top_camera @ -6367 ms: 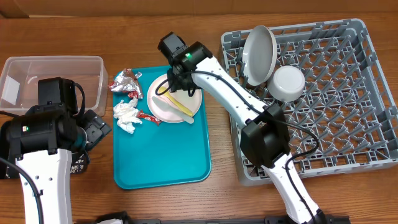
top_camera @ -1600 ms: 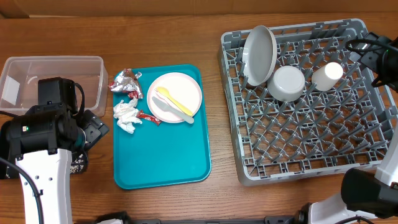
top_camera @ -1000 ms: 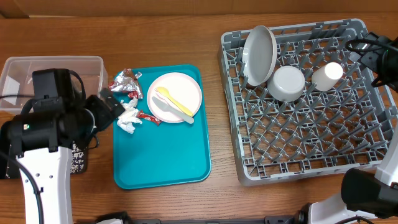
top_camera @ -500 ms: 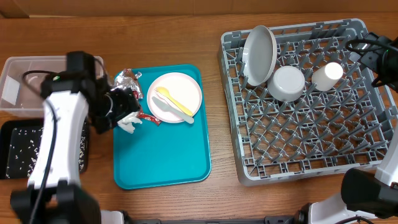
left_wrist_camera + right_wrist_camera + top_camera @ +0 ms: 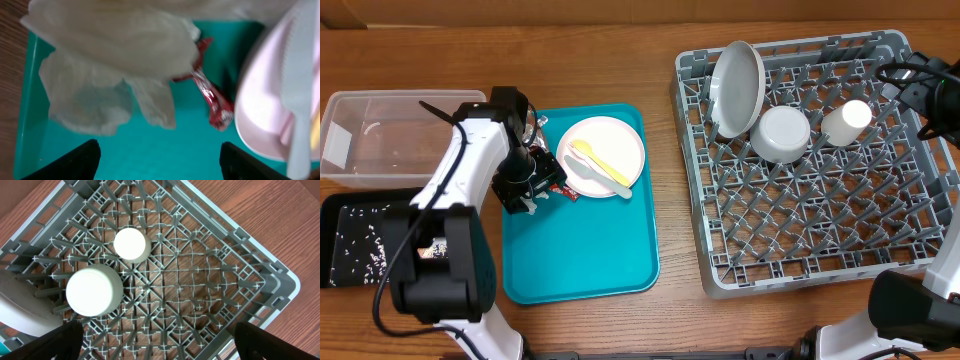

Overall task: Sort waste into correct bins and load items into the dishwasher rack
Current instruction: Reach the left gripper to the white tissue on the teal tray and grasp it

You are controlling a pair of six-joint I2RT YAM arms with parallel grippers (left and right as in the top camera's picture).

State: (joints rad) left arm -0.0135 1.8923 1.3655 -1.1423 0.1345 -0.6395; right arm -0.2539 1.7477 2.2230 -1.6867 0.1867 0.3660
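Note:
My left gripper (image 5: 525, 178) is open just above the teal tray, over the crumpled white napkin (image 5: 115, 65). The small red packet (image 5: 210, 97) lies beside the napkin, next to the white plate (image 5: 605, 150). That plate holds a yellow utensil (image 5: 601, 165) and a white utensil (image 5: 582, 176). A foil wrapper (image 5: 527, 125) peeks out behind my left arm. My right gripper (image 5: 160, 345) is open and empty above the grey dishwasher rack (image 5: 880, 235). The rack holds an upright plate (image 5: 738, 88), a bowl (image 5: 781, 133) and a cup (image 5: 847, 120).
The clear tub (image 5: 400, 130) sits at the far left, with the black tray (image 5: 340, 215) holding rice grains in front of it. The teal tray (image 5: 580, 250) lies between the bins and the rack. My right arm (image 5: 920, 95) hangs at the rack's far right edge.
My left arm swung right from beside the tub to over the napkin, uncovering the black tray. My right arm left the plate for the rack's right edge; a cup now stands in the rack.

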